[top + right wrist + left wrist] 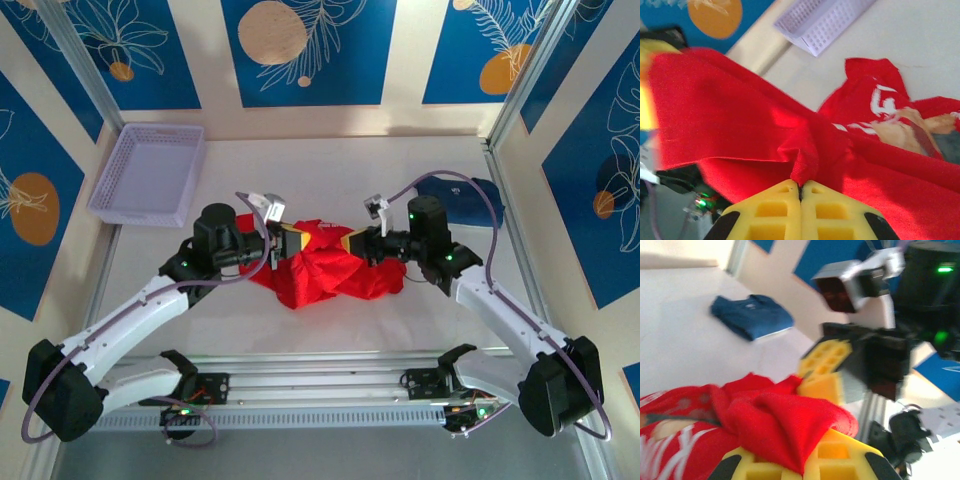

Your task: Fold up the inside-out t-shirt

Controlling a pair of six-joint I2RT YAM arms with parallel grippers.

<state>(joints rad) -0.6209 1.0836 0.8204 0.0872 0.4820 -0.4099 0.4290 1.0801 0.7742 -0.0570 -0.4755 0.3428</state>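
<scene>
The inside-out t-shirt (325, 275) is a bunched heap of bright red cloth at the middle of the table. My left gripper (293, 241) is at the heap's left top and my right gripper (350, 245) at its right top, facing each other a short way apart. In the left wrist view the yellow fingers (840, 460) are shut on a fold of red cloth (775, 425), with the right gripper's yellow fingers (827, 372) just beyond. In the right wrist view the right gripper (801, 189) pinches a tuck of the t-shirt (740, 115), which shows white print (885, 102).
A lavender mesh basket (150, 175) stands at the back left of the white table (330, 170). A folded dark navy garment (480, 195) lies at the back right, also visible in the left wrist view (752, 315). Metal frame posts stand at both sides.
</scene>
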